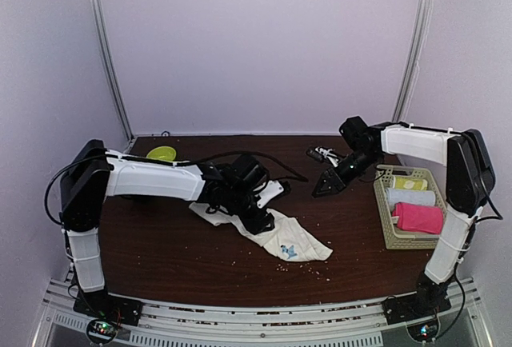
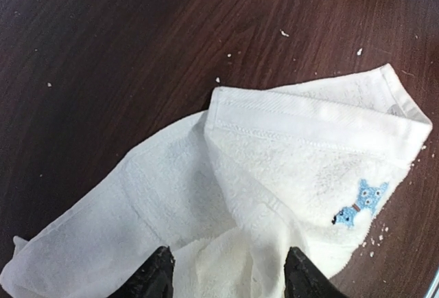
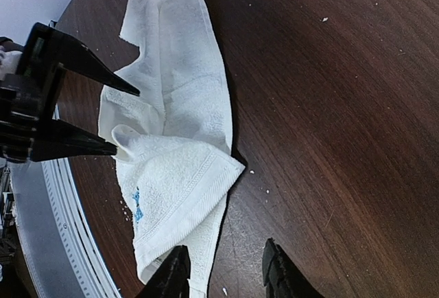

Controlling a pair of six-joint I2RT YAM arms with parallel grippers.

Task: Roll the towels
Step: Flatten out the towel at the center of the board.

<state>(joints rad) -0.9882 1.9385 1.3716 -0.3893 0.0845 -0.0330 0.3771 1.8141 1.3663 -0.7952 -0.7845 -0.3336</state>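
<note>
Three towels down, one to go.
Pink towel point(image 1: 418, 217) lies rolled in the basket point(image 1: 382, 203); cream towel point(image 1: 276, 235) sprawls unrolled on the worktop point(image 1: 160, 235), my left claw point(image 2: 230, 267) spread over it, right claw point(image 3: 223, 270) released, empty.

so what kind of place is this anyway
Probably a robot lab booth: plain white walls close in a dark wooden table, the left arm and right arm are bolted to a metal rail, and a basket holds rolled towels.
</note>
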